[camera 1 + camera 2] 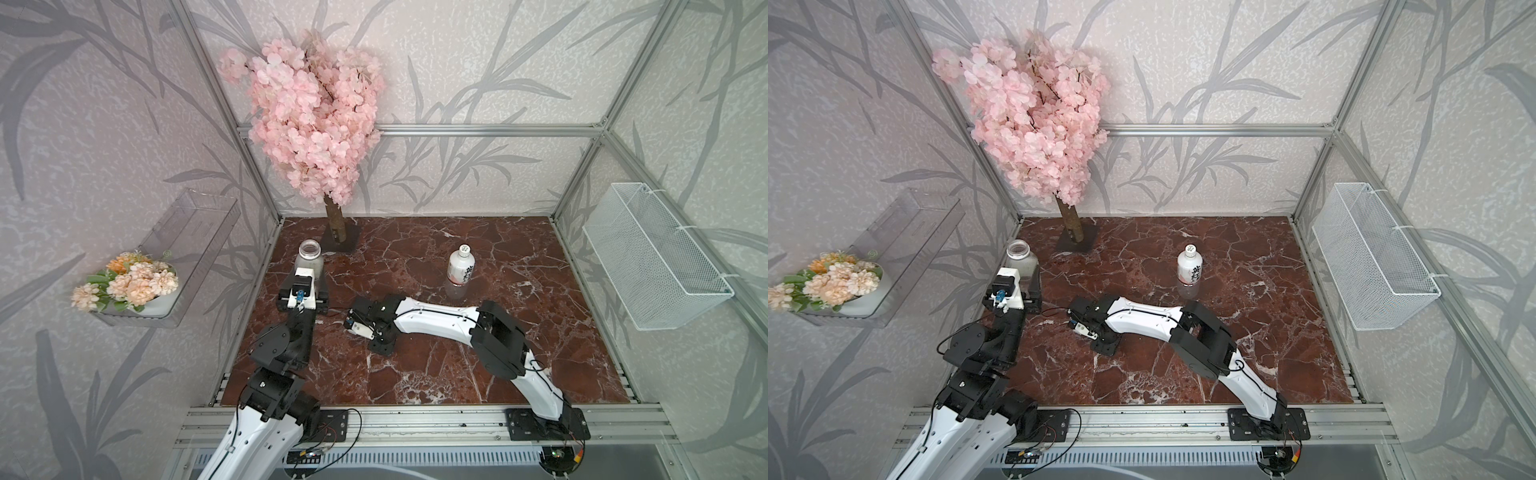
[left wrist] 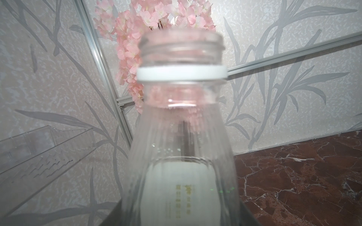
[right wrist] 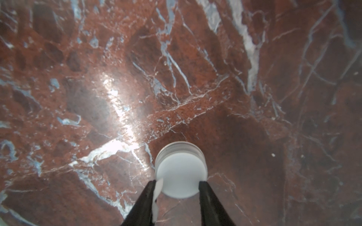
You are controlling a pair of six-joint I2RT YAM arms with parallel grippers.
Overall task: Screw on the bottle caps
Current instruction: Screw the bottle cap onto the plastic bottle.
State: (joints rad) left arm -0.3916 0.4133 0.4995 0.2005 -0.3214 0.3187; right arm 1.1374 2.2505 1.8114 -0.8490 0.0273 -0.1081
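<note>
The clear bottle [image 1: 309, 259] [image 1: 1019, 257] is held upright in the air above the table's left side, its mouth uncovered. My left gripper [image 1: 306, 286] [image 1: 1017, 287] is shut on its lower body. In the left wrist view the clear bottle [image 2: 182, 137] fills the middle, with a white ring under its threads. The white-wrapped bottle [image 1: 460, 268] [image 1: 1190, 268] stands alone at centre back with a white printed cap [image 1: 464, 249] on its neck. My right gripper [image 1: 380, 345] [image 1: 1106, 341] points down at mid-table. In the right wrist view a plain whitish cap [image 3: 181, 172] lies flat on the marble, and the right gripper [image 3: 178, 183] has a fingertip against each side.
A pink blossom tree [image 1: 316, 112] stands on a dark base behind the clear bottle. A clear shelf with a flower bowl [image 1: 129, 282] hangs on the left wall. A white wire basket [image 1: 652, 257] hangs on the right wall. The red marble table [image 1: 457, 374] is bordered by aluminium frame rails.
</note>
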